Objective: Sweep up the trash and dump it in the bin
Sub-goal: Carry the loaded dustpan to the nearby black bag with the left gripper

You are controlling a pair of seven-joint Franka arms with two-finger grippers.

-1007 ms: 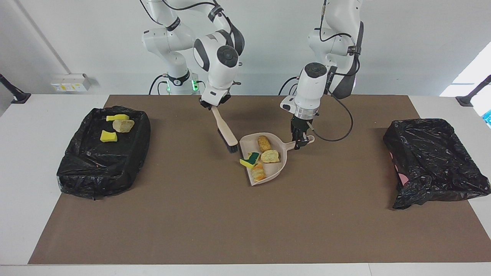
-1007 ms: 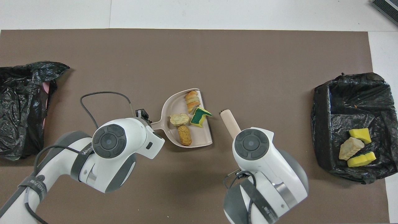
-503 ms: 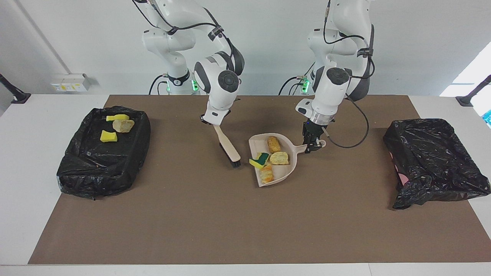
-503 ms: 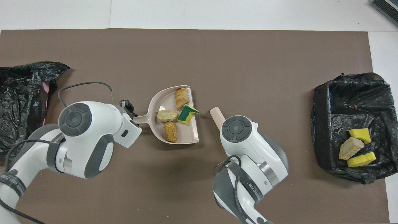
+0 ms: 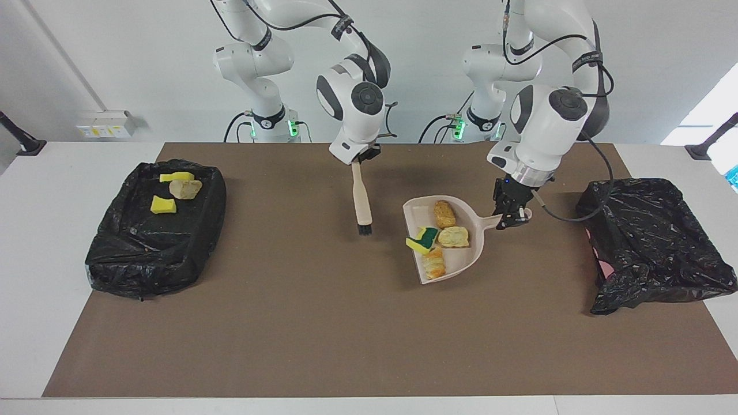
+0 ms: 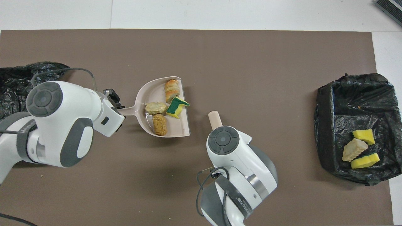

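Holding the dustpan point(image 5: 455, 259) by its handle over the mat, left gripper point(image 5: 512, 216) is clamped shut with 4 trash chunks point(image 5: 443, 235) in the pan, while right gripper point(image 5: 360, 158) grips the brush point(image 5: 362, 203); 3 more chunks point(image 5: 173, 189) sit in the bin point(image 5: 115, 253) at the right arm's end.

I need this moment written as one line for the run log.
left pincer: shut on dustpan handle | dustpan: holds four trash pieces | right pincer: shut on brush | bin: three pieces inside
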